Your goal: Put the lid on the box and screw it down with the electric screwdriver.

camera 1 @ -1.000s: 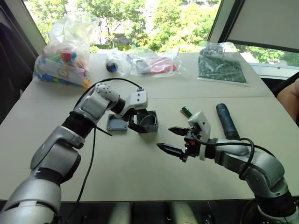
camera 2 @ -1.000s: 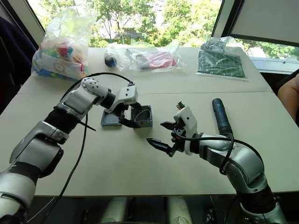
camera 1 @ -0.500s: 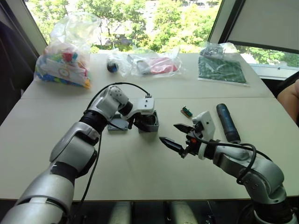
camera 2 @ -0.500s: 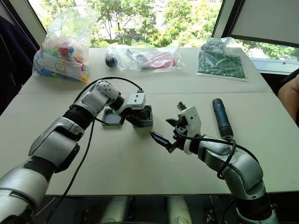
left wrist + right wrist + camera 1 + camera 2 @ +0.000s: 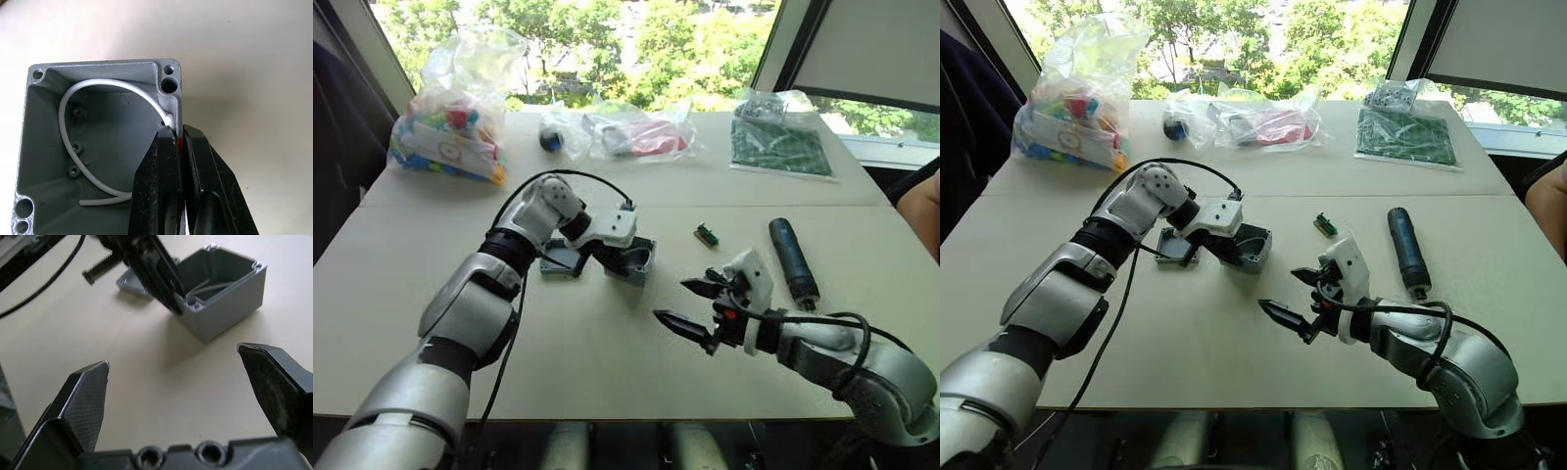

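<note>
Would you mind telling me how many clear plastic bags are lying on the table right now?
3 that I can make out: a big clear plastic bag of colourful pieces at far left, a flatter one with red contents mid-back, and a small one far right. More may be hidden.

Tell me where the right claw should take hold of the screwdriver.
Probably around the thick barrel of the screwdriver, at mid-length, coming down from above. It lies flat on the table with open space on both long sides, and the open right claw could straddle it crosswise.

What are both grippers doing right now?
Left gripper: shut on the wall of the box.
Right gripper: open, holding nothing.
</note>
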